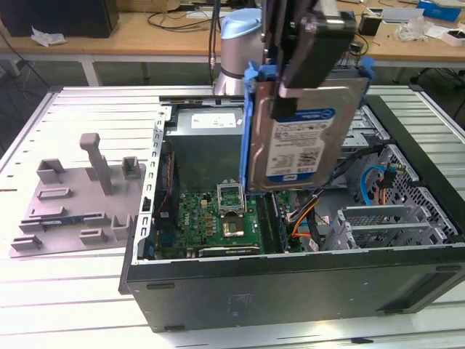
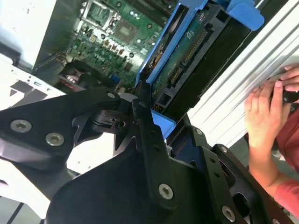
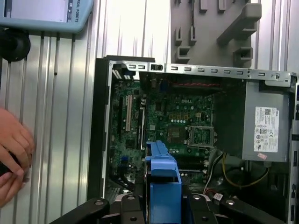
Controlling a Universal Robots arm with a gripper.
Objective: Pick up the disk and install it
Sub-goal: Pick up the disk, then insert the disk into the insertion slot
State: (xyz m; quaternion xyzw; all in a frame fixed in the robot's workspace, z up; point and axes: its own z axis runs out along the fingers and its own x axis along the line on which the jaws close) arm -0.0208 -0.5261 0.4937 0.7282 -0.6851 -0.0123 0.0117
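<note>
The disk (image 1: 301,142), a silver-grey hard drive with a white-and-blue label in a blue plastic bracket, hangs upright above the open computer case (image 1: 290,291). My gripper (image 1: 309,69) is shut on its upper end, coming down from above. In the second wrist view the black fingers (image 2: 145,122) clamp the blue bracket, and the disk's (image 2: 187,56) circuit-board side points toward the motherboard. The first wrist view looks down the disk's blue edge (image 3: 161,172), held in my gripper (image 3: 161,205) over the case interior.
Inside the case lie the green motherboard (image 1: 225,218), the grey power-supply box (image 1: 207,138), orange and blue cables (image 1: 301,218) and metal drive cages (image 1: 392,218). A grey plastic fixture (image 1: 73,196) sits at the exterior view's left. A person's hand (image 3: 11,149) rests on the slatted table beside the case.
</note>
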